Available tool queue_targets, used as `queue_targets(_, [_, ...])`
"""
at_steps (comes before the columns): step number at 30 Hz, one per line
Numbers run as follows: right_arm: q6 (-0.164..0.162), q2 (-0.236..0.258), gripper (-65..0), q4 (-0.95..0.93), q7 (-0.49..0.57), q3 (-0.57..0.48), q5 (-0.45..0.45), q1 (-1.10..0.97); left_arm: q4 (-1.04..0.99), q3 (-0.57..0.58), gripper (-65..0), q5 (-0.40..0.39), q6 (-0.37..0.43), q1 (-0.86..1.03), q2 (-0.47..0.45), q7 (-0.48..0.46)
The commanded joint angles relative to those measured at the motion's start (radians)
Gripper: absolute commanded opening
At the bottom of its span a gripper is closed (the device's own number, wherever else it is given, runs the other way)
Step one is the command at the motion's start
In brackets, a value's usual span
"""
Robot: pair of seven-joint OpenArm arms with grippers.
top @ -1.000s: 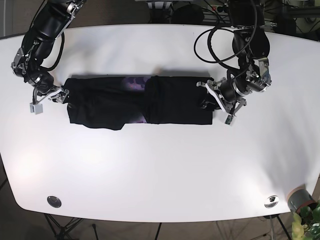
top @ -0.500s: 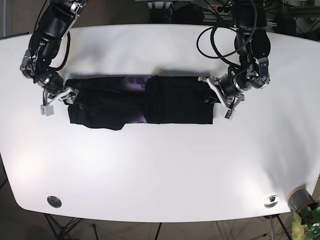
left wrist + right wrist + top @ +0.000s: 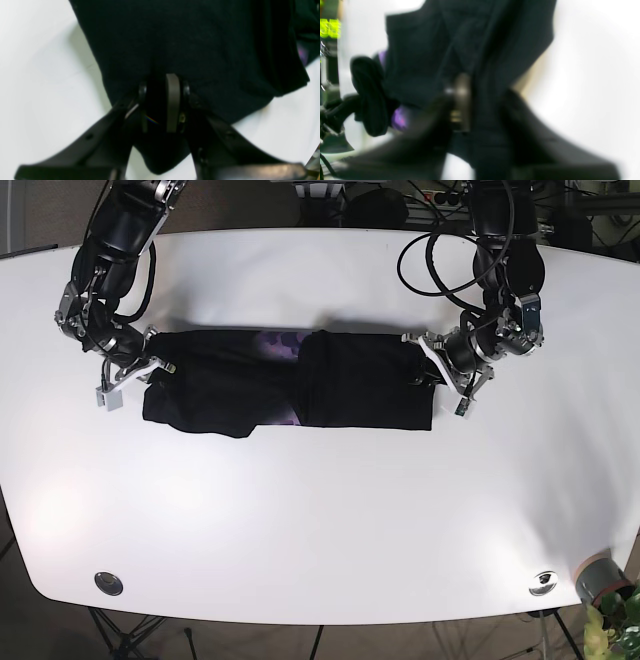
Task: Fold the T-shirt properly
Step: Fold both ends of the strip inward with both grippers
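A black cotton T-shirt with a purple print (image 3: 285, 380) lies as a long band across the white tabletop (image 3: 320, 510). The left pincer (image 3: 162, 100) and right pincer (image 3: 467, 100) each clamp 1 end of it. Folding cleanly likely calls for lifting both ends together, keeping the cloth taut and edges aligned.

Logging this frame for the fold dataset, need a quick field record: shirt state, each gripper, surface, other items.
shirt: black T-shirt, lying in a long band across the table, purple print showing near its middle
left gripper: shut on the T-shirt's edge
right gripper: at the opposite end, shut on cloth; wrist view blurred
surface: white table
other: two round metal fittings near the front edge
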Motion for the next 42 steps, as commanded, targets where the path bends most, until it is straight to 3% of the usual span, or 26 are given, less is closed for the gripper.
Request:
queue_targets(1, [-0.021, 0.011, -62.1, 0.096, 0.023, -0.021, 0.031, 0.019, -0.036, -0.001, -56.9, -0.010, -0.003, -0.014, -0.002, -0.010])
queue_targets(6, [-0.059, 0.008, -62.3, 0.289, 0.023, -0.074, 0.031, -0.034, -0.107, 0.004, -56.9, -0.012, -0.003, -0.036, 0.000, -0.010])
queue_targets(11, [-0.098, 0.008, -62.3, 0.473, 0.023, -0.150, 0.031, -0.080, -0.119, 0.090, -56.9, -0.013, -0.003, -0.042, 0.000, -0.012])
queue_targets(17, [-0.096, 0.000, -62.3, 0.587, 0.023, -0.245, 0.030, -0.120, -0.117, 0.116, -56.9, -0.013, -0.001, -0.042, 0.034, -0.012])
queue_targets(27, [-0.088, -0.106, -62.3, 0.613, 0.023, -0.372, 0.020, -0.121, -0.117, 0.117, -56.9, -0.013, -0.001, -0.043, 0.070, -0.010])
queue_targets(34, [-0.087, -0.210, -62.3, 0.602, 0.058, -0.522, -0.190, -0.093, -0.119, 0.117, -56.9, -0.016, -0.001, -0.043, 0.070, -0.009])
queue_targets(42, [-0.095, -0.233, -62.0, 0.462, 0.161, -0.668, -0.334, -0.047, -0.119, 0.117, -56.9, -0.016, -0.004, -0.043, 0.070, -0.009])
